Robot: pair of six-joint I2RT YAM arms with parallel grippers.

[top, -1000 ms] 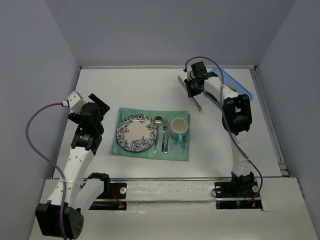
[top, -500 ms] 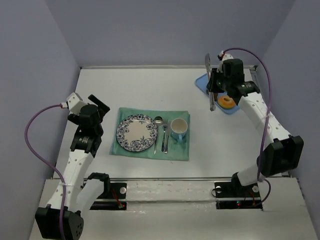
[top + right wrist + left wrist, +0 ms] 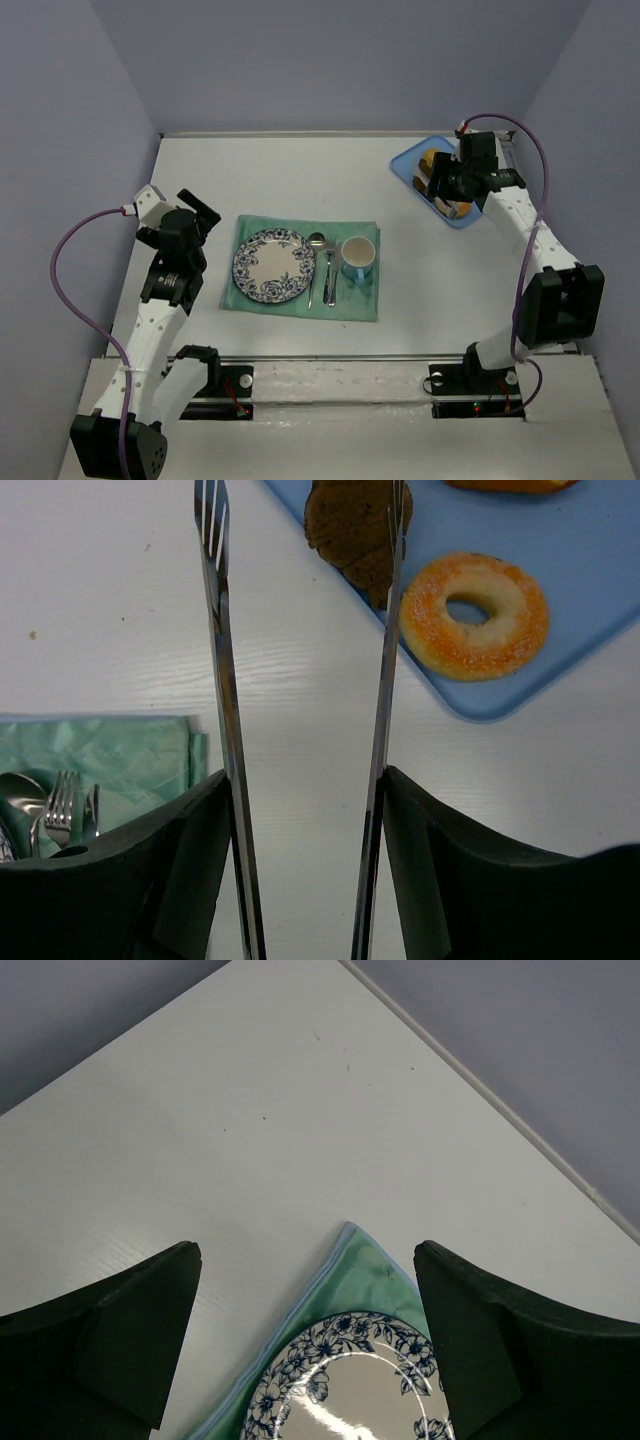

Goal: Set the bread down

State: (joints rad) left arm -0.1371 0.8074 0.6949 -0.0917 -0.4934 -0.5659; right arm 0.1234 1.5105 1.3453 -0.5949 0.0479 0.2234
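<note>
A brown bread [image 3: 350,525] and an orange ring doughnut [image 3: 475,615] lie on the blue tray [image 3: 580,570] at the back right [image 3: 405,165]. My right gripper [image 3: 306,772] holds metal tongs [image 3: 222,680]. The tongs' arms are spread, their right tip over the brown bread and their left tip over bare table. In the top view this gripper [image 3: 445,180] hovers over the tray. The blue-flowered plate [image 3: 274,265] lies bare on the green placemat [image 3: 300,305]. My left gripper [image 3: 305,1260] is open and empty above the bare table left of the plate.
A blue cup [image 3: 358,257] stands on the placemat right of a spoon and fork [image 3: 318,262]. The fork [image 3: 62,805] also shows at the lower left of the right wrist view. A third bread piece [image 3: 510,483] shows at the tray's far side. Walls close the table on three sides.
My right arm has swung right from the middle back of the table to above the blue tray, carrying the tongs. My left arm has not moved.
</note>
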